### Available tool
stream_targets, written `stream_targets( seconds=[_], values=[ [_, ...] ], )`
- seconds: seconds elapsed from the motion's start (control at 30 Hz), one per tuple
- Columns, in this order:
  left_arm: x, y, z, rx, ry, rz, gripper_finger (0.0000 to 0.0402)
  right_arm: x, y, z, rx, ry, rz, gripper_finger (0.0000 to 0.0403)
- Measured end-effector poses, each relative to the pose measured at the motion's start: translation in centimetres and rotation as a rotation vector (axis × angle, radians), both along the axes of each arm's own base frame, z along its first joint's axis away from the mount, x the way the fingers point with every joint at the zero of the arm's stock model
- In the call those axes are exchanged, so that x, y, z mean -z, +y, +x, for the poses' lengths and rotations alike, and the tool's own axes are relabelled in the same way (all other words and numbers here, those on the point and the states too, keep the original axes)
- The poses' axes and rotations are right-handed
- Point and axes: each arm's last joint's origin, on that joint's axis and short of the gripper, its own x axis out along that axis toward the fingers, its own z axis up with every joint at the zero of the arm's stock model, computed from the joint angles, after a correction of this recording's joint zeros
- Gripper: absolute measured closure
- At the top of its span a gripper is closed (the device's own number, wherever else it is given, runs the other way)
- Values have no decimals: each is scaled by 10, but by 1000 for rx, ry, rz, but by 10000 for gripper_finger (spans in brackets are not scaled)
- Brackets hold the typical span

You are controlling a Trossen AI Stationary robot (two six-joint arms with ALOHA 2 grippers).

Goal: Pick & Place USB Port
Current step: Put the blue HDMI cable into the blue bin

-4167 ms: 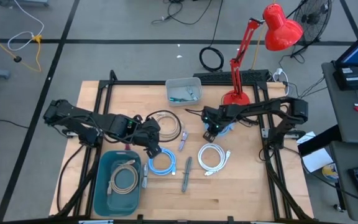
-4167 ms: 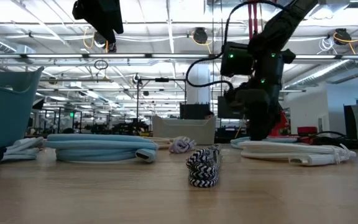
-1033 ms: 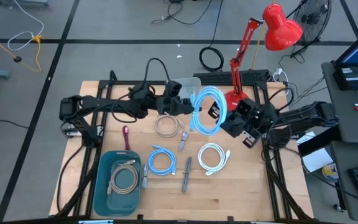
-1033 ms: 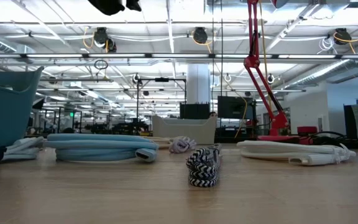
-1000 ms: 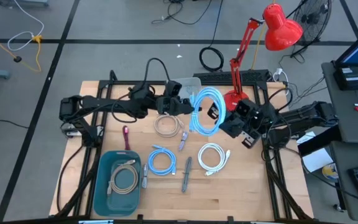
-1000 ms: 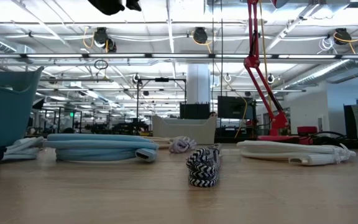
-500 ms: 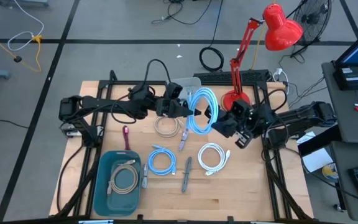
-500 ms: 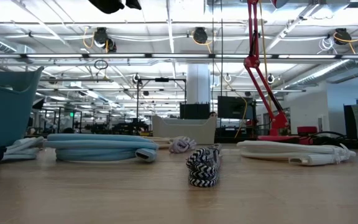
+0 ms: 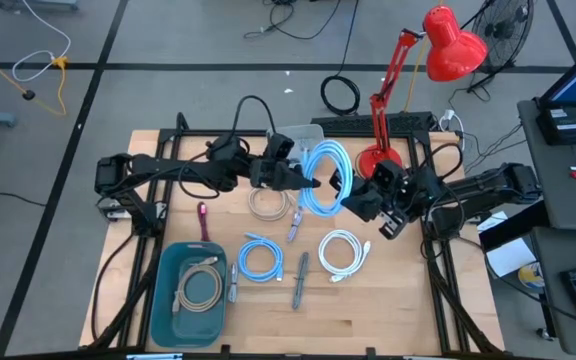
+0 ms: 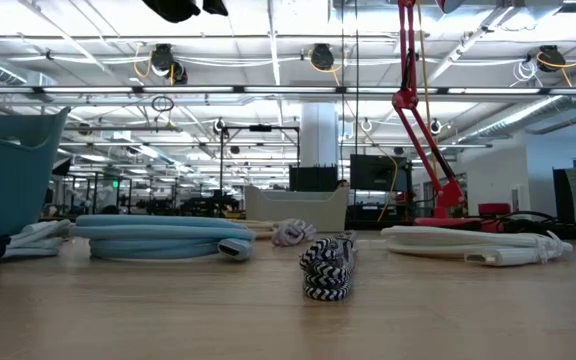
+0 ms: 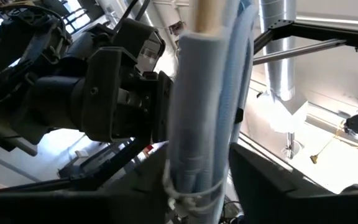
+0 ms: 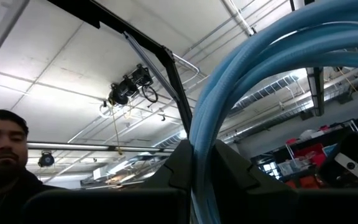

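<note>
A coiled light-blue USB cable (image 9: 324, 176) hangs in the air above the table's far middle, standing on edge between my two grippers. My left gripper (image 9: 305, 181) reaches in from the table's left and is closing on the coil's tied side (image 11: 197, 124). My right gripper (image 9: 352, 193) reaches in from the right and is shut on the opposite side of the loop (image 12: 253, 68). In the low view both grippers are above the picture. My left gripper has the coil's bundled part (image 11: 194, 177), where a thin tie wraps the strands, between its two fingers (image 11: 145, 193). The fingers come about level from the table's left and lie across the strands. The coil is lifted clear of the table. My right gripper pinches several strands of the coil's loop (image 12: 199, 158) between its two fingers (image 12: 232, 168). The fingers come from the table's right, slanting upward. The loop rises past the fingertips, clear of the table.
On the table lie a beige coil (image 9: 271, 201), a small blue coil (image 9: 261, 261), a white coil (image 9: 341, 252) and a striped cable (image 10: 328, 268). A teal bin (image 9: 164, 300) with a beige cable stands near left. A pale tray (image 9: 290, 135) and red lamp (image 9: 380, 155) stand at the back.
My right gripper has moved a little toward the table's left with the blue coil, bringing the coil's left side in between my left gripper's fingers. The coil stays on edge and clear of the table.
</note>
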Motion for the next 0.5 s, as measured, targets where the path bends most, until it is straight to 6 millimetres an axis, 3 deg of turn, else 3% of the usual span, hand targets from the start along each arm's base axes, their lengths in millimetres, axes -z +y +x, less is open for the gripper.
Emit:
stream_targets(
  seconds=[0.23, 0.4, 0.5],
  values=[
    [0, 0, 0, -2, -3, 4, 351, 0, 0, 0, -1, -3, 0, 377],
    [0, 0, 0, -2, -3, 4, 348, 0, 0, 0, 10, -4, -6, 377],
    [0, 0, 0, 0, -1, 0, 333, 0, 0, 0, 23, -3, 4, 355]
  ],
)
